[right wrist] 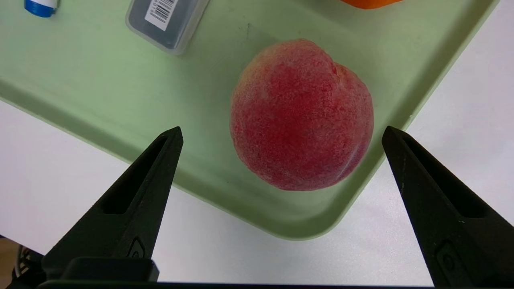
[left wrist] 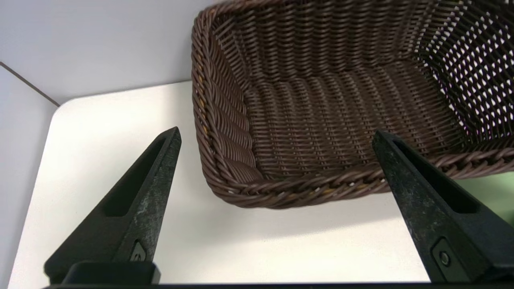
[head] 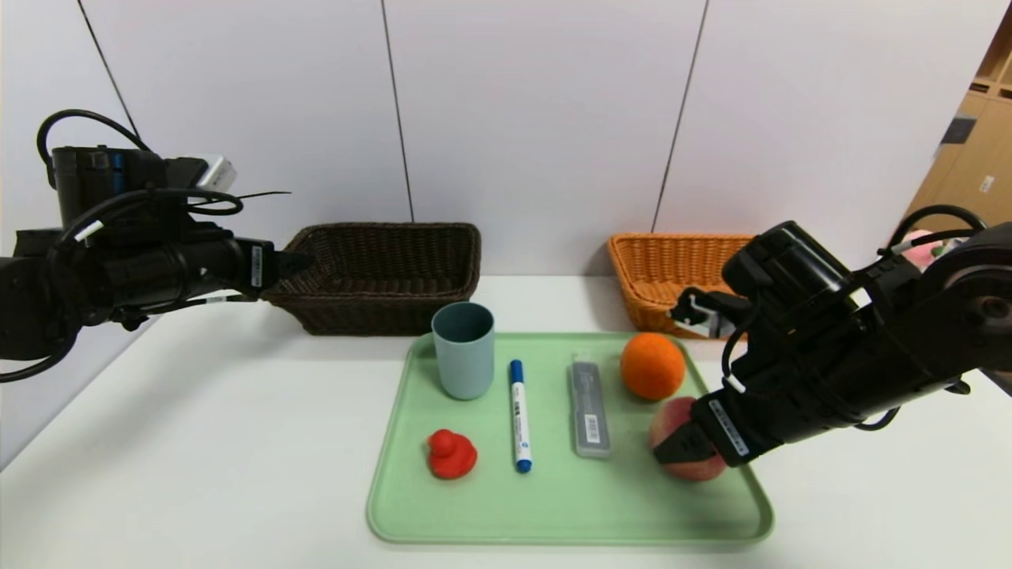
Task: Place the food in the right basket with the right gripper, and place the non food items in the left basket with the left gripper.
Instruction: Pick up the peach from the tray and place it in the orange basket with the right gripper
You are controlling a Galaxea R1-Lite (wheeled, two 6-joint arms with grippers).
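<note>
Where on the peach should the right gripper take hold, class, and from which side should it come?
Grip the peach across its widest middle, coming down from above. It sits free on the green tray, rounded with no handle or flat face, so only opposite sides of its bulge offer likely purchase. The right gripper already hangs open above it, fingers wider than the fruit.

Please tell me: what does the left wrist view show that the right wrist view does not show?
Only the left wrist view: the dark brown basket, nothing inside, seen past the open left gripper. Only the right wrist view: the peach below the open right gripper, the grey case, the marker's blue cap. Both: the white table and the green tray.
</note>
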